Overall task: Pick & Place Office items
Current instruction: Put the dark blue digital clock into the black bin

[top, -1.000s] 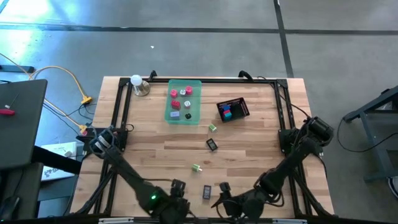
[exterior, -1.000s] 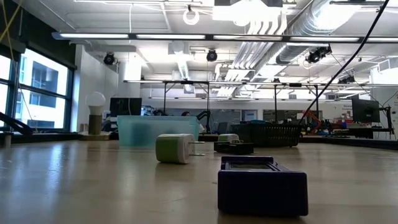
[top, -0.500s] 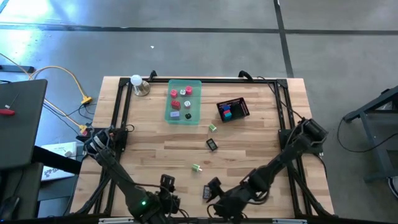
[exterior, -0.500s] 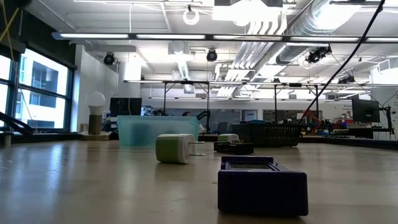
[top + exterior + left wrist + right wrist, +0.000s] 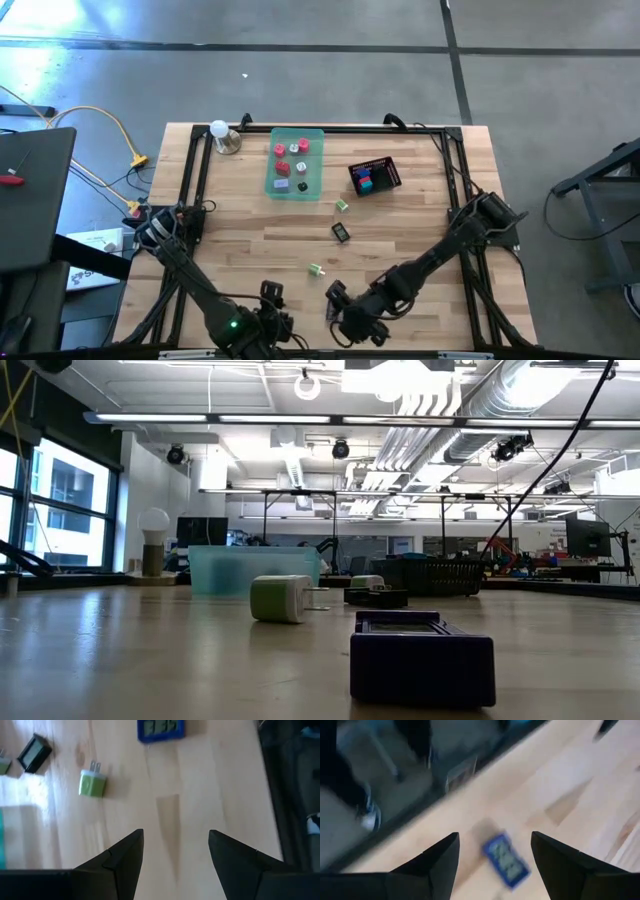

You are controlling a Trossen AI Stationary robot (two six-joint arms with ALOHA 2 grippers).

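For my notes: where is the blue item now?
High view: the blue item lies on the table near its front edge, beside the open right gripper, below the green plug.

The high view looks straight down on the whole pale wooden table. The low view sits at tabletop height, close behind a small dark-blue rectangular block at its 5 o'clock. Both wrist views look down at it too.

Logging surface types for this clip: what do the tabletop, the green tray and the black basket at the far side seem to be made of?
The tabletop looks like pale wood planks with visible grain, matte. The green tray seems translucent plastic, since the wood shows faintly through it. The black basket looks like wire mesh, probably metal.
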